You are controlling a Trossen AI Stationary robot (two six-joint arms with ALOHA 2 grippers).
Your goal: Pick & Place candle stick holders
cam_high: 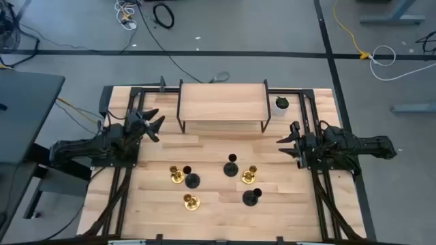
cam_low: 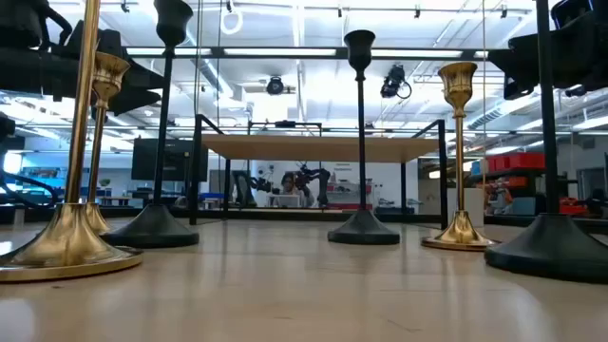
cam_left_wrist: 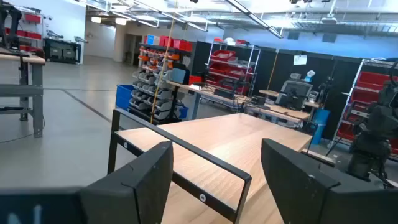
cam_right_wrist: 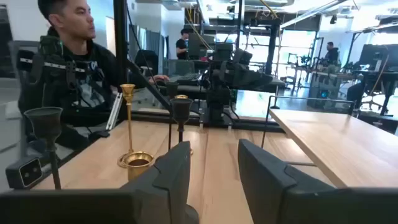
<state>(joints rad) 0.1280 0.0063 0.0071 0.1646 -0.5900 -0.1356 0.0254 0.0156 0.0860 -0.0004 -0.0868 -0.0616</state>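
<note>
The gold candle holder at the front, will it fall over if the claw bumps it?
Probably, if hit high: this gold candle holder is tall with a thin stem, so it may tip. Its wide flared base should help it stand. The shiny metal might slip a bit when grabbed.

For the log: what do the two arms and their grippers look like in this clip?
Both arms are dark, almost black, jointed and blocky, each mounted at one side edge of the wooden table. The left gripper and right gripper each end in two dark, angular fingers with flat matte faces, seen up close in the wrist views. No coloured markings but some dark cables are visible on the arms themselves.
</note>
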